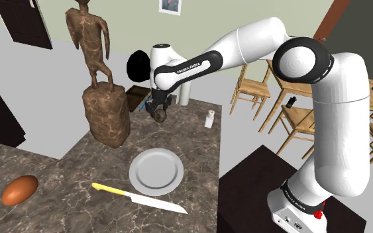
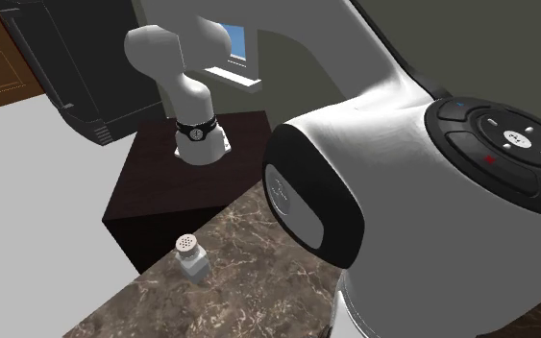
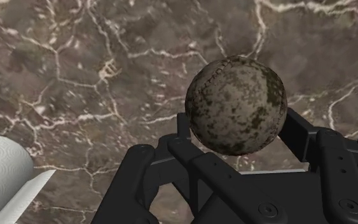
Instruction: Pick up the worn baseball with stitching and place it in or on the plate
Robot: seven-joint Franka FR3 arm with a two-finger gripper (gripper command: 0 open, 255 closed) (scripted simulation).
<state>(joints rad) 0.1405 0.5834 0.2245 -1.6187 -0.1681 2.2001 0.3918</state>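
Observation:
The worn baseball (image 3: 236,105), mottled grey-green with stitched seams, sits between my two black fingers over the dark marbled counter. Both fingers press against its sides. In the shoulder view my gripper (image 1: 159,110) points down at the far part of the counter with the baseball (image 1: 159,115) at its tips. The round grey plate (image 1: 155,171) lies nearer the front of the counter, well apart from the gripper. I cannot tell whether the ball rests on the counter or hangs just above it.
A brown figure statue on a rock base (image 1: 105,112) stands to the shoulder view's left of the gripper. A yellow-handled knife (image 1: 138,197) lies beside the plate and a brown egg (image 1: 20,190) at front left. A salt shaker (image 1: 209,119) and a paper towel roll (image 3: 2,175) stand close by.

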